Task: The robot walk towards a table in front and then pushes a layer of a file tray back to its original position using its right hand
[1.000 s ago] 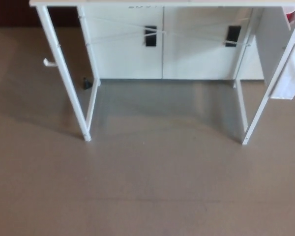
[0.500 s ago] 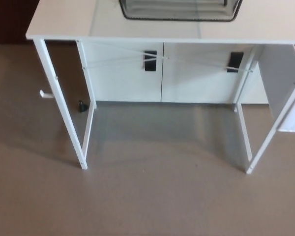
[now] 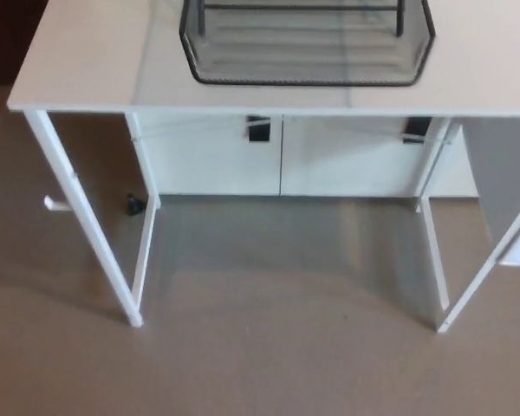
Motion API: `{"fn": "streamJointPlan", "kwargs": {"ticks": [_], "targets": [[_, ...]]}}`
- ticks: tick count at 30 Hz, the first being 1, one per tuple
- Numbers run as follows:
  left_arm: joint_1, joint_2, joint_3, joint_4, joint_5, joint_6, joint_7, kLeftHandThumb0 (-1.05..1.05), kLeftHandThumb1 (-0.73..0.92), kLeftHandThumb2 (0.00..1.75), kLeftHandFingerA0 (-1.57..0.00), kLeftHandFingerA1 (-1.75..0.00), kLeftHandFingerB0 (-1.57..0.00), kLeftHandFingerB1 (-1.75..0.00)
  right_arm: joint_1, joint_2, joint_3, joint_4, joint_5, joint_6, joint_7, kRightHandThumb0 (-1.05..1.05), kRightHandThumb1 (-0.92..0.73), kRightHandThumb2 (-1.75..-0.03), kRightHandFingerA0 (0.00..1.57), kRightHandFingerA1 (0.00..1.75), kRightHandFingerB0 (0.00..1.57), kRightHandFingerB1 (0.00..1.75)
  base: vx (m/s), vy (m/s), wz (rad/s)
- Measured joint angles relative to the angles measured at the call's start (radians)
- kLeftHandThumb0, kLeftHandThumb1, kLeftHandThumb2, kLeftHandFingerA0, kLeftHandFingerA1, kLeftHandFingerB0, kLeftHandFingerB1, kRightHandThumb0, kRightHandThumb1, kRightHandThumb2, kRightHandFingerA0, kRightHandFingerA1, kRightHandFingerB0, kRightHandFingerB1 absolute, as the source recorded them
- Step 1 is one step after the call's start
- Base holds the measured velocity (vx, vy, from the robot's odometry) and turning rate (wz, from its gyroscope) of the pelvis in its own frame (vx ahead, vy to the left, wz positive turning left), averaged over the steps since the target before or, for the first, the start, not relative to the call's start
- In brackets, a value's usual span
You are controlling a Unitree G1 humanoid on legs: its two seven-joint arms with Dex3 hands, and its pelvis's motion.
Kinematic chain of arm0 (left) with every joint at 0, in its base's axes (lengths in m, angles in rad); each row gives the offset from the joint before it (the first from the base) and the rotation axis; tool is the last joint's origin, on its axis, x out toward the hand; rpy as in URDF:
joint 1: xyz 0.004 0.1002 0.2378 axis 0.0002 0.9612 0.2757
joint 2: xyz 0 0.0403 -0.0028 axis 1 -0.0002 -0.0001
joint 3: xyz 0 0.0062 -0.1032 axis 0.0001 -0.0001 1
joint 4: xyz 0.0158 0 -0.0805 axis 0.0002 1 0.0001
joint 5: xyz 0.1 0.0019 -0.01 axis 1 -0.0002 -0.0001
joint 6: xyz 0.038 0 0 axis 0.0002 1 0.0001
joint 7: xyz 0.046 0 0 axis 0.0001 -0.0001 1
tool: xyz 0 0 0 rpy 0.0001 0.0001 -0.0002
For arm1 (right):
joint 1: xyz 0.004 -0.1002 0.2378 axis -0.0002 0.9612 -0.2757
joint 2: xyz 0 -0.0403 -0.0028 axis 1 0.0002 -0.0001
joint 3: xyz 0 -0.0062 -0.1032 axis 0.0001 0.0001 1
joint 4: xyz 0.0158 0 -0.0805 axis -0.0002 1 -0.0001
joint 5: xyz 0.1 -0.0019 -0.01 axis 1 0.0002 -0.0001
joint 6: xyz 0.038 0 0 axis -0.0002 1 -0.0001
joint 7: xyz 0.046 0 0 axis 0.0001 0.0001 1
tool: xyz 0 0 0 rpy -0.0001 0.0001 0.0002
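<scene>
Brown, matte flooring [image 3: 269, 355] fills the lower half of the head view, and a white rectangular tabletop [image 3: 78, 61] on slim white metal legs [image 3: 87, 221] spans the upper part. Neither of the robot's hands is seen anywhere in the picture, so the state of the fingers cannot be told, and nothing is shown being held or touched.

A black wire-mesh file tray [image 3: 308, 48] is set on the tabletop, near its front edge and roughly at the middle of its width. Only the front part of the tray is visible; the rest is cut off by the top border of the picture. Its dark rim is seen to bow outward at the front corners, and a pale, ribbed bottom is visible through the mesh. Whether one layer stands out from the others cannot be made out from this angle.

Beneath the tabletop, white cabinet panels [image 3: 212, 156] with two small black fittings [image 3: 258, 127] are seen behind the legs. A small dark object [image 3: 134, 205] lies on the floor beside the left rear leg.
</scene>
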Motion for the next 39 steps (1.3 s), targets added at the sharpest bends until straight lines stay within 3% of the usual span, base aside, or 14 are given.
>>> {"fn": "streamJointPlan", "kwargs": {"ticks": [9,24,39], "targets": [[-0.001,0.016,-0.002,0.007,0.001,-0.007,-0.002,-0.29,0.53,0.55,-0.75,-0.71,-0.54,-0.70,0.002,0.005,0.004,0.026,-0.011,-0.009,-0.003,-0.46,-0.49,-0.76,0.49,0.52,0.36,0.44,0.20,0.147,-0.03],[-0.005,0.008,-0.010,0.014,0.003,-0.007,-0.003,-0.31,0.54,0.56,-0.73,-0.69,-0.53,-0.69,-0.009,0.001,0.000,0.035,-0.013,-0.021,-0.002,-0.47,-0.48,-0.77,0.49,0.54,0.35,0.46,0.22,-0.112,0.09],[-0.011,0.022,-0.019,0.007,0.010,-0.006,-0.003,-0.35,0.51,0.55,-0.78,-0.71,-0.54,-0.67,0.001,0.010,0.021,0.042,-0.025,-0.036,-0.014,-0.50,-0.49,-0.78,0.50,0.54,0.36,0.46,0.18,0.140,-0.09]]}}
